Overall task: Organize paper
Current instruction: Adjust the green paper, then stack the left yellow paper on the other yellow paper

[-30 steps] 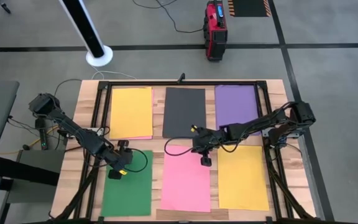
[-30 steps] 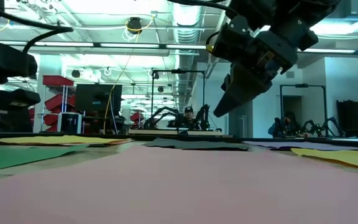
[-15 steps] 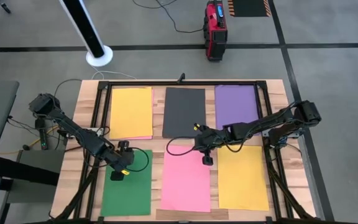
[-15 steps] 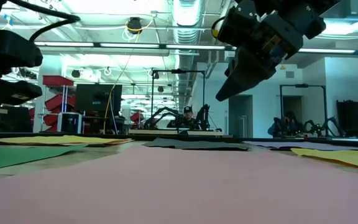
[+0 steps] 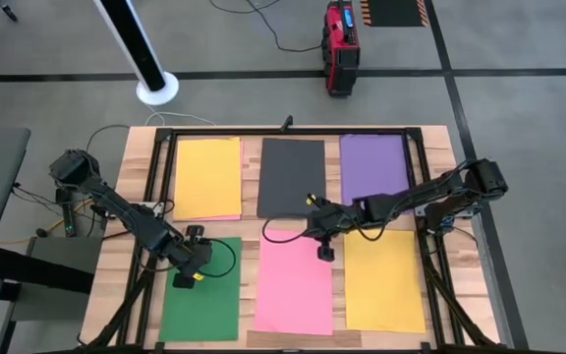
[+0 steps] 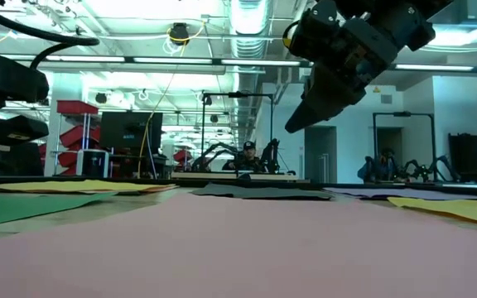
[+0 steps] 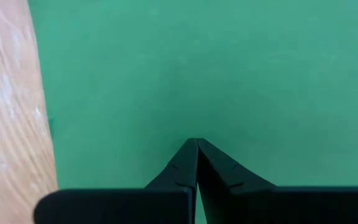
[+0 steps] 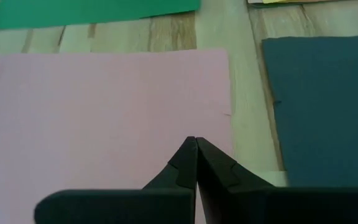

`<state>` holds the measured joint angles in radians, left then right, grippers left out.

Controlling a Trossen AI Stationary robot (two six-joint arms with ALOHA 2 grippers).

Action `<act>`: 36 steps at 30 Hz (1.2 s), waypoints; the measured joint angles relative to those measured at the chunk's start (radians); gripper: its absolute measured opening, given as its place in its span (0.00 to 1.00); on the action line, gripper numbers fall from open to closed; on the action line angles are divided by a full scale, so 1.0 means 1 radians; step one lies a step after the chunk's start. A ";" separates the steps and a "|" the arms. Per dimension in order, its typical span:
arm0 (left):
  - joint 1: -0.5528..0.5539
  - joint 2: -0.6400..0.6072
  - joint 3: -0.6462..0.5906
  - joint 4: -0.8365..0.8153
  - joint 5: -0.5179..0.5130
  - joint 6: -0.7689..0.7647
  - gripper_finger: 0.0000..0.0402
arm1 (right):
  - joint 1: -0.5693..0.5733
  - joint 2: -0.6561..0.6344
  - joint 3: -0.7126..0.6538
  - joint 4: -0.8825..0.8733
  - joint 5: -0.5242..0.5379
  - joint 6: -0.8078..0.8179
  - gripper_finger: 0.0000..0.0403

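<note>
Several paper sheets lie flat on the wooden table: yellow (image 5: 206, 177), dark grey (image 5: 291, 177) and purple (image 5: 373, 167) along the far side, and green (image 5: 201, 295), pink (image 5: 295, 285) and yellow (image 5: 385, 280) along the near side. A pink edge (image 5: 226, 217) shows under the far yellow sheet. My left gripper (image 5: 185, 280) is shut low over the green sheet (image 7: 166, 68), near its far left corner. My right gripper (image 5: 324, 255) is shut and hangs clear above the pink sheet (image 8: 104, 106), near its far right corner. My left gripper points its shut fingertips (image 7: 194, 144) down at the green sheet. I cannot tell whether they touch the paper.
A black metal frame (image 5: 423, 197) runs around the work area, with rails along both sides and the far edge. A black cable loops (image 5: 226, 251) by the left gripper. Bare wood strips (image 8: 241, 93) separate the sheets. A red device (image 5: 341, 44) stands on the floor beyond the table.
My right gripper has risen, still shut, over the pink sheet's far right corner. The sheets lie where they were.
</note>
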<state>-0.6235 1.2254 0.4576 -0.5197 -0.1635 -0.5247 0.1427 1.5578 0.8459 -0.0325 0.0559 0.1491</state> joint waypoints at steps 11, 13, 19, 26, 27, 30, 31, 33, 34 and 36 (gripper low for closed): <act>0.001 0.002 -0.002 0.003 -0.048 0.024 0.00 | -0.016 0.000 0.000 0.024 -0.001 -0.023 0.00; 0.001 0.002 0.002 0.000 -0.048 0.035 0.00 | -0.017 0.000 0.000 0.025 -0.001 -0.026 0.00; 0.004 0.007 0.036 -0.022 -0.081 0.074 0.00 | -0.021 0.001 0.000 0.025 -0.001 -0.027 0.00; 0.027 0.005 0.060 -0.010 -0.084 0.071 0.00 | -0.022 0.001 0.000 0.025 -0.003 -0.046 0.00; 0.030 0.005 0.061 -0.010 -0.084 0.071 0.00 | -0.022 0.001 0.000 0.024 -0.003 -0.046 0.00; 0.039 0.005 0.061 -0.016 -0.072 0.091 0.00 | -0.022 0.001 0.000 0.024 -0.003 -0.052 0.00; 0.042 0.005 0.061 -0.017 -0.070 0.100 0.00 | -0.022 0.001 0.000 0.024 -0.003 -0.052 0.00; 0.049 0.005 0.061 -0.025 -0.066 0.117 0.00 | -0.023 0.001 0.000 0.024 -0.003 -0.053 0.00; 0.054 0.005 0.061 -0.031 -0.065 0.120 0.00 | -0.026 0.001 0.000 0.024 -0.003 -0.053 0.00; 0.066 0.005 0.061 -0.042 -0.063 0.120 0.00 | -0.028 0.001 0.000 0.024 -0.003 -0.053 0.00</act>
<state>-0.5579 1.2301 0.5190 -0.5615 -0.2269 -0.4044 0.1147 1.5585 0.8463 -0.0086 0.0525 0.0963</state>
